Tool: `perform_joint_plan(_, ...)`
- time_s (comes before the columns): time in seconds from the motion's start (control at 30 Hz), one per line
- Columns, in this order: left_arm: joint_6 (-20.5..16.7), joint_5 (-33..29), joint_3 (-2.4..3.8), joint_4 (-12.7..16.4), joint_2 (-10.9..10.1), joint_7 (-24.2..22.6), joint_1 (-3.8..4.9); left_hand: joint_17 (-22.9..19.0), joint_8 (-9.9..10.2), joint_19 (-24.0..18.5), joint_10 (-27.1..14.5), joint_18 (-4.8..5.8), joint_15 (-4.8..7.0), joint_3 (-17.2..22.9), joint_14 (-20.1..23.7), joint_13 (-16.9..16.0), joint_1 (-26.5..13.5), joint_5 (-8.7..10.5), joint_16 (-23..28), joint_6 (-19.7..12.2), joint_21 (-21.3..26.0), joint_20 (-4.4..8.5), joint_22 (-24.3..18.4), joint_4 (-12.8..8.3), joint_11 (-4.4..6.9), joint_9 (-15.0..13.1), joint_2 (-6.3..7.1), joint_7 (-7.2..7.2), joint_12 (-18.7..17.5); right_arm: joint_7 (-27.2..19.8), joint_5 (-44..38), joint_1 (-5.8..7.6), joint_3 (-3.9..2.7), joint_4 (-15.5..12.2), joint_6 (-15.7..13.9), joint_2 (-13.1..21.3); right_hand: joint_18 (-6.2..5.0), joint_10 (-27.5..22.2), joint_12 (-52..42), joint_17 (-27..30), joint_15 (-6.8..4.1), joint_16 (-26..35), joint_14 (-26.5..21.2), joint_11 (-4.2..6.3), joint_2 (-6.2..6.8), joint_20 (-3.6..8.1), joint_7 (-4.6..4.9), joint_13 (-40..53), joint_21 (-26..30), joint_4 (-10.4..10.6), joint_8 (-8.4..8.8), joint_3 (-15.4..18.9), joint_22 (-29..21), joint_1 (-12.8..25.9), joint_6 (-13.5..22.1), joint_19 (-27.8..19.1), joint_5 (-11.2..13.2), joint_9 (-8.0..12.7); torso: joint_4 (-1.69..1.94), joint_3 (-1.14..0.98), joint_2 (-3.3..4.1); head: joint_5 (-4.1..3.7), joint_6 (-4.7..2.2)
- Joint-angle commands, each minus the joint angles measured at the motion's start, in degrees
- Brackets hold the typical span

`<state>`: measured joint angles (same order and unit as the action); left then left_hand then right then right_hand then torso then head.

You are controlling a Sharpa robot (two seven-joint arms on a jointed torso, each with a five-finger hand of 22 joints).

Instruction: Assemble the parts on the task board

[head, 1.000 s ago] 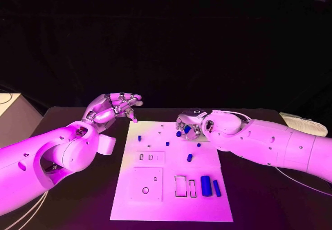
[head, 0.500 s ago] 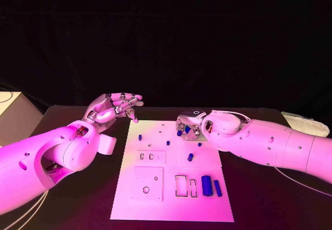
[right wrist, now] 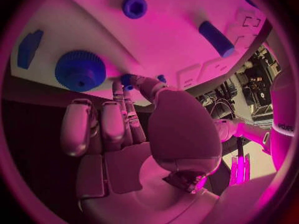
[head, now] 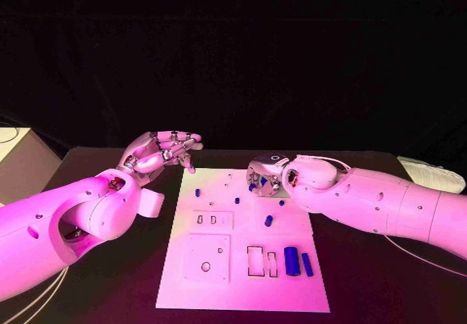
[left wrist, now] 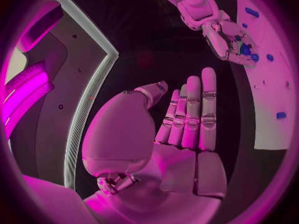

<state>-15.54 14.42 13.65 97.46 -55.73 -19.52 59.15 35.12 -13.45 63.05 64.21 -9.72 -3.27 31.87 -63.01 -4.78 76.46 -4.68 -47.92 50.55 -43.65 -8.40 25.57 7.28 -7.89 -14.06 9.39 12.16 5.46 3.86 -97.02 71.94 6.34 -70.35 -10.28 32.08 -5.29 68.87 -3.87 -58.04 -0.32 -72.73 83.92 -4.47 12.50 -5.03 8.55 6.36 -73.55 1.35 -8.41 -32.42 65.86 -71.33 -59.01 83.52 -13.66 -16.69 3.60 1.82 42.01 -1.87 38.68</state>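
From above, a white task board [head: 243,270] lies in the middle of a black tabletop [head: 389,270]. The left hand [head: 160,154] hovers just off the board's far left corner, fingers curled inward around nothing. The right hand [head: 270,179] sits over the far end of the board, its fingers bent down around a small blue part [head: 262,181]; whether it truly grips that part I cannot tell. On the near half of the board a large blue cylinder [head: 291,256] lies beside a thinner blue bar [head: 308,264], next to two rectangular cut-outs. A short blue peg [head: 268,221] lies near the board's middle.

From the left wrist, the left hand [left wrist: 181,129] shows its palm, fingers straight and pressed side by side, holding nothing. The right hand [left wrist: 230,37] reaches over the board's edge [left wrist: 264,129].

From the right wrist, the right hand [right wrist: 124,129] points its fingertips [right wrist: 126,80] at the board beside a blue gear [right wrist: 79,70]. A blue ring [right wrist: 134,6] and the cylinder [right wrist: 216,38] lie farther off.
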Motion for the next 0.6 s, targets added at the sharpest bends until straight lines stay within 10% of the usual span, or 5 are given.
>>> perform_joint_plan(0.03,1.16,0.42,0.06,0.12,0.01,0.15,0.02,0.02,-0.22,-0.38,-0.19,-0.70,-0.04,0.36,0.39,-0.09,0.18,0.26,-0.34,-0.36,-0.33,0.16,0.05,-0.07,-0.07,-0.09,0.11,0.04,-0.38,0.51,0.97,-0.03,0.00,0.15,-1.58,-0.10,1.02,0.78,-0.24,-0.18,-0.20,-0.39,0.84,-0.07,-0.64,0.01,-0.02,0.16,-1.17,0.24,-0.54,-0.30,1.64,0.11,-0.73,0.64,-0.43,-0.24,-0.08,-0.01,0.02,0.06,0.11)
perform_joint_plan(0.6,1.17,0.44,0.06,-0.11,-0.15,0.74,0.03,-0.07,-0.13,-0.76,-0.40,-0.68,-0.13,0.40,0.60,-0.07,0.12,0.40,-0.29,-0.59,-0.78,0.08,0.36,-0.11,-0.20,-0.14,0.25,0.22,-0.50,0.90,2.92,-0.14,0.00,-0.58,-11.73,-0.10,1.59,3.03,0.08,-0.92,-0.93,-1.72,0.86,0.87,-3.30,0.63,-1.14,0.94,-3.55,-0.70,-3.23,-3.30,5.13,-2.40,-3.49,1.30,1.55,-2.71,0.04,0.06,0.13,-0.02,-0.41)
